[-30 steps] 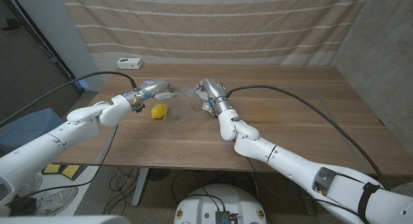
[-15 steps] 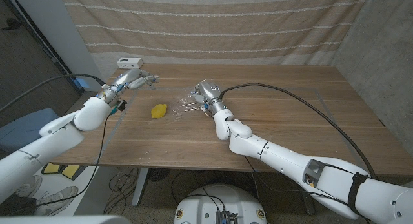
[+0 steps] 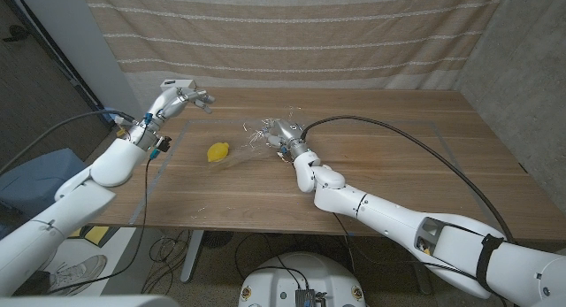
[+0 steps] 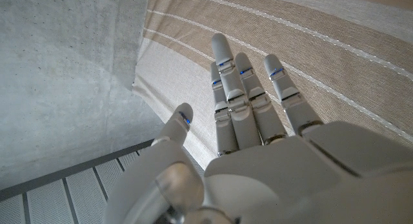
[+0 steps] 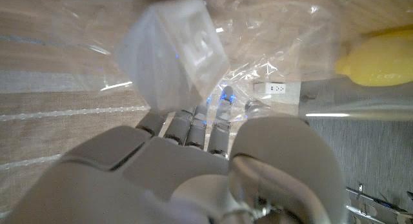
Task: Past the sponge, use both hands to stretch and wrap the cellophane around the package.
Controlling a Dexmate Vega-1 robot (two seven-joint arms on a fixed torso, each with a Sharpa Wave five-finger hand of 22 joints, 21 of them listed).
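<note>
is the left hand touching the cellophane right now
Apart. Head view shows the left hand raised at the table's far left corner, with bare wood between it and the cellophane by the right hand.

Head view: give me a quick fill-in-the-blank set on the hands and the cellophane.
1. The left robot hand is raised with fingers spread and holds ____.
2. The right robot hand is at the crumpled ____ on the table.
3. The colour of the sponge is ____.
4. The sponge lies between the two ____.

Missing words: nothing; cellophane; yellow; hands
</note>
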